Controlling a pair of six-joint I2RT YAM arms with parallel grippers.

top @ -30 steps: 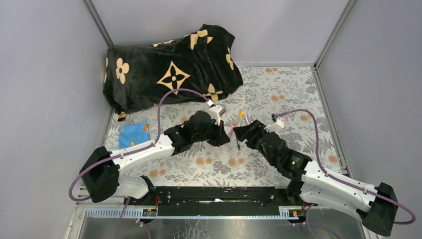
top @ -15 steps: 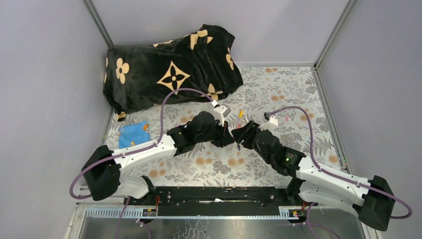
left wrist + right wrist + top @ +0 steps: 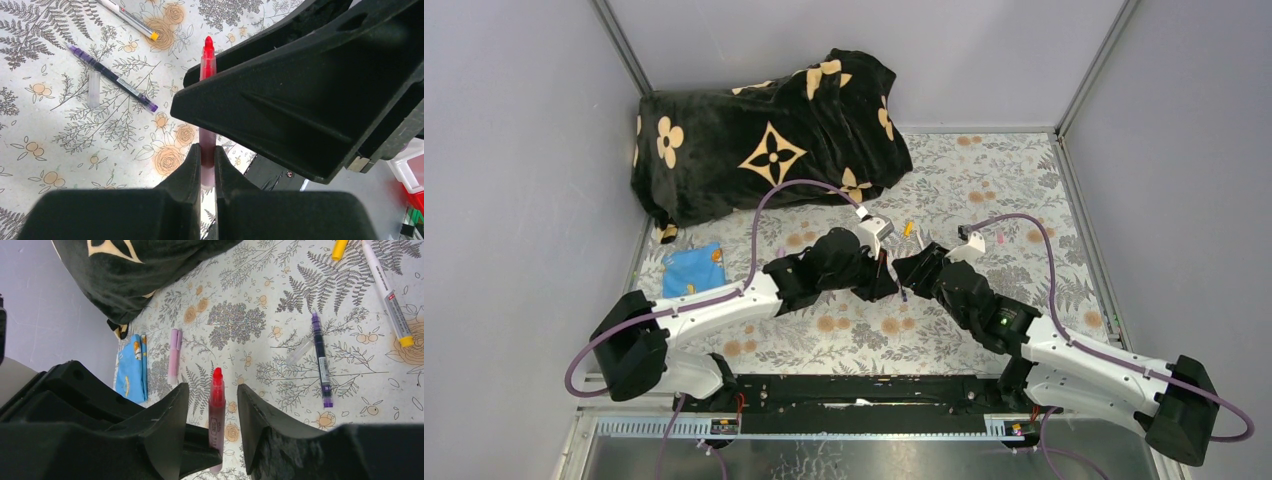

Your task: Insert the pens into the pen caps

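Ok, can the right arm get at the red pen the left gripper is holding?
Probably yes: the right gripper stands open with a finger on either side of the red pen, above where the left gripper clamps it, and nothing lies between.

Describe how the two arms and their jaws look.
Both the left arm and right arm have white links, black joint housings and black wedge-shaped jaws. A purple cable loops along each. A small green light glows on the right arm.

table cover (image 3: 1014, 190): was white, grey ferns, orange roses. blanket (image 3: 764, 130): was black, tan flowers. red pen (image 3: 207, 55); dark purple pen (image 3: 320, 360); white pen (image 3: 385, 290), yellow-tipped; lilac cap (image 3: 174, 355).
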